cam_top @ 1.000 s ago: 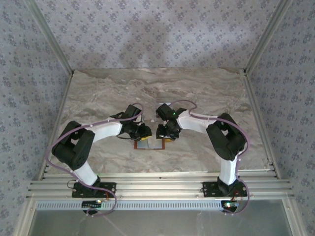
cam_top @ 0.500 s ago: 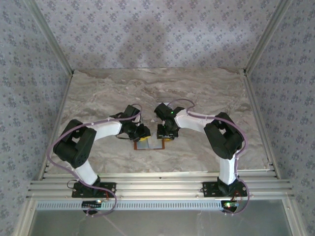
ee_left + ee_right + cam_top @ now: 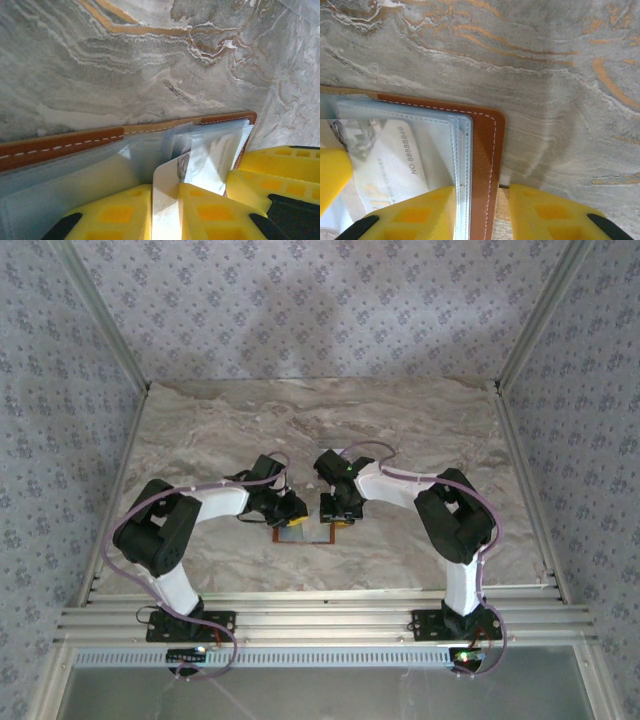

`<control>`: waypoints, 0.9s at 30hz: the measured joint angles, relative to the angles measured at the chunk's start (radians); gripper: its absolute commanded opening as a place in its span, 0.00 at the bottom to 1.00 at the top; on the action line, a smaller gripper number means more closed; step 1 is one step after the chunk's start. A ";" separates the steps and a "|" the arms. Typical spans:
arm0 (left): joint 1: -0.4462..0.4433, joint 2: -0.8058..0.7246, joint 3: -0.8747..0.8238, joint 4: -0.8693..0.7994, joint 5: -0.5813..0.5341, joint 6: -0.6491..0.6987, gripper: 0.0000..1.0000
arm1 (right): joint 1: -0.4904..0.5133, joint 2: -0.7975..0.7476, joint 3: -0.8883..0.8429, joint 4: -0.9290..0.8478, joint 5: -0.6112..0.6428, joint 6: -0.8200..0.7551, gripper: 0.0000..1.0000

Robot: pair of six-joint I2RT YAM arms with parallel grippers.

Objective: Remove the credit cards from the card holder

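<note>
- The card holder (image 3: 305, 534) lies spread open and flat on the marbled table (image 3: 420, 430), near the front edge, between my two grippers.
- It is orange-brown outside with white stitching along the rim, and grey-blue inside.
- My left gripper (image 3: 291, 511) is down at the holder's left half. In its wrist view my left gripper (image 3: 165, 188) has its yellow fingers (image 3: 117, 212) drawn in on a whitish card (image 3: 166, 174).
- That card stands up out of the grey-blue pocket, its rounded corner free and its lower part between my pads.
- My right gripper (image 3: 338, 510) is down at the holder's right end. In its wrist view my right gripper (image 3: 482, 190) is partly open and straddles the brown end rim of the card holder (image 3: 485, 145).
- One finger sits over the lining and the other on the table just outside, with a sliver of table showing beside the rim, so it clamps nothing.
- A clear sleeve (image 3: 437, 150) inside the holder covers a pale numbered card (image 3: 395, 165).
- I cannot tell whether that is the card my left fingers hold.
</note>
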 measured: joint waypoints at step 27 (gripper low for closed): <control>0.026 -0.097 0.072 -0.238 -0.091 0.219 0.05 | -0.007 -0.005 -0.007 0.004 -0.007 0.000 0.34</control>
